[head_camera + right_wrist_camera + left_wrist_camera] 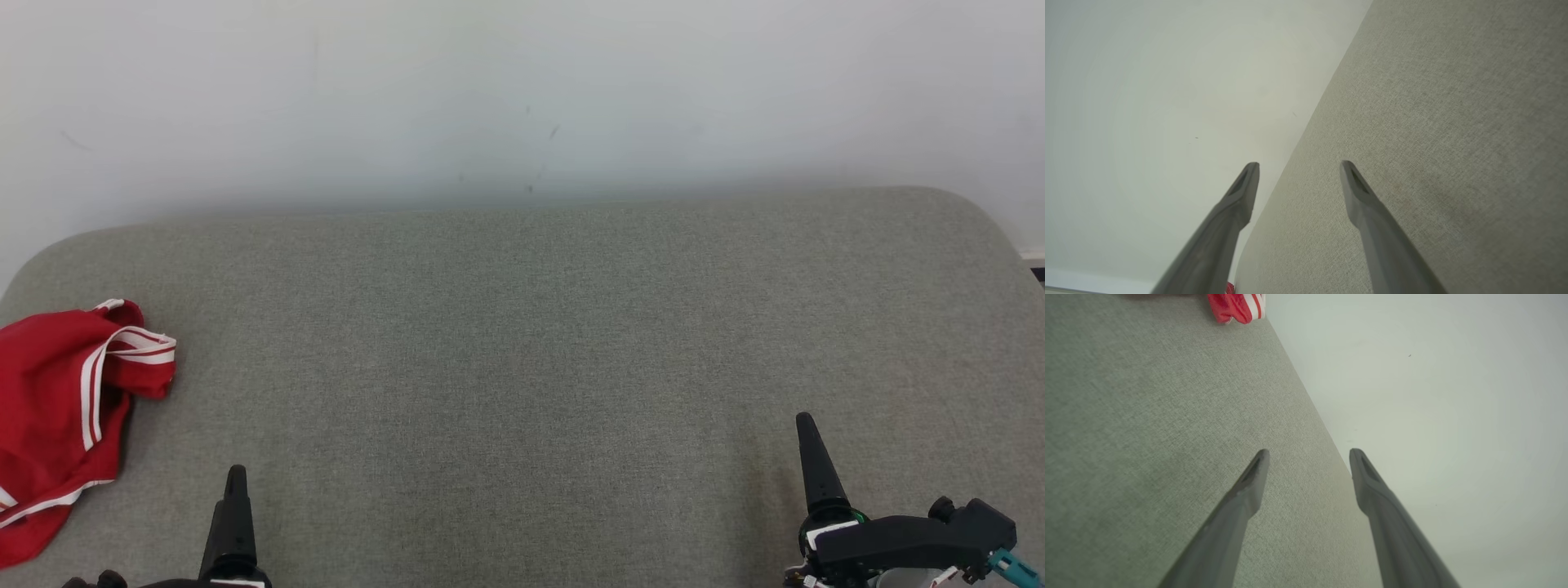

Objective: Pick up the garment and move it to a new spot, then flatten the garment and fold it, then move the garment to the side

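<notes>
One red garment (49, 408) (crumpled)

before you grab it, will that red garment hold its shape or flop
Probably floppy: the red garment lies crumpled in soft folds. Likely light: the cloth looks thin. It may drag, not slide, on the woven grey surface.

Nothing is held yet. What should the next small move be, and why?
Probably swing the left gripper toward the red garment. It lies crumpled at the left edge of the grey cushion, untouched, and that gripper stands open, empty and nearer to it than the right gripper.
</notes>
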`<state>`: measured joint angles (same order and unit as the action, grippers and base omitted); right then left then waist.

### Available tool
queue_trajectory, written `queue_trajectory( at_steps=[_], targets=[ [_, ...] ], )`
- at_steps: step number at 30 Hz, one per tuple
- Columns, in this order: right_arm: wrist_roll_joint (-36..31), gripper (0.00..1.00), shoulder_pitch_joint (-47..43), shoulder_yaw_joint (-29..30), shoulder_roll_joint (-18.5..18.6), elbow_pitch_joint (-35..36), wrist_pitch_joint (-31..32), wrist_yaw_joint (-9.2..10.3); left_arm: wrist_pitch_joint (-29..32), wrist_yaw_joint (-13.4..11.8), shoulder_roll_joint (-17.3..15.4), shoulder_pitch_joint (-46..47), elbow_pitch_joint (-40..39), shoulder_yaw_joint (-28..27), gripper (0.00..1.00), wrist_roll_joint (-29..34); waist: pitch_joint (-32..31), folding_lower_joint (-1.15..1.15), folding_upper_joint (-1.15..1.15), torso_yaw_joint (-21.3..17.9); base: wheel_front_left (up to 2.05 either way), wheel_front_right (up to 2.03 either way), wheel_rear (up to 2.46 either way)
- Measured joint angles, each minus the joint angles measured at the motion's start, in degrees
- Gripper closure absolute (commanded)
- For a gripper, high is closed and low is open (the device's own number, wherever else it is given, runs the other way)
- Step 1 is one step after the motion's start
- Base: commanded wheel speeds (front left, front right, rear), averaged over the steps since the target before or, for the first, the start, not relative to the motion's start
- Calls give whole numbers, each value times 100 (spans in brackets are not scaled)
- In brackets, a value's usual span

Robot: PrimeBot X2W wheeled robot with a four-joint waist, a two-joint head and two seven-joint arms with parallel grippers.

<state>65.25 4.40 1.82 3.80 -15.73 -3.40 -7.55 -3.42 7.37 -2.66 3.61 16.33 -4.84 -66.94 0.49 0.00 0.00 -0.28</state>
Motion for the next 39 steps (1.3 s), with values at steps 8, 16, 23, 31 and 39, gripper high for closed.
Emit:
queue_trajectory(
  at_steps=[8,16,23,31,39],
  targets=[
    [-653,0,13,-41,0,-5,-152,0,-146,1,-42,-4,-64,144,0,932,8,0,0,-10,0,0,0],
    [-1673,0,25,-48,13,-2,-280,0,-274,2,-151,-13,-76,387,0,1860,10,0,0,-33,0,0,0],
    [-2521,0,34,-147,19,-2,-398,0,-389,3,-260,-17,-69,583,0,2614,11,0,0,-51,0,0,0],
    [-3186,0,38,-221,27,-9,-504,0,-506,3,-279,-40,-53,603,0,3197,5,0,0,-73,0,0,0],
    [-3905,0,41,-163,27,-92,-622,0,-613,4,-278,-91,-22,591,0,3827,1,1,0,-92,0,0,0]
  ],
)
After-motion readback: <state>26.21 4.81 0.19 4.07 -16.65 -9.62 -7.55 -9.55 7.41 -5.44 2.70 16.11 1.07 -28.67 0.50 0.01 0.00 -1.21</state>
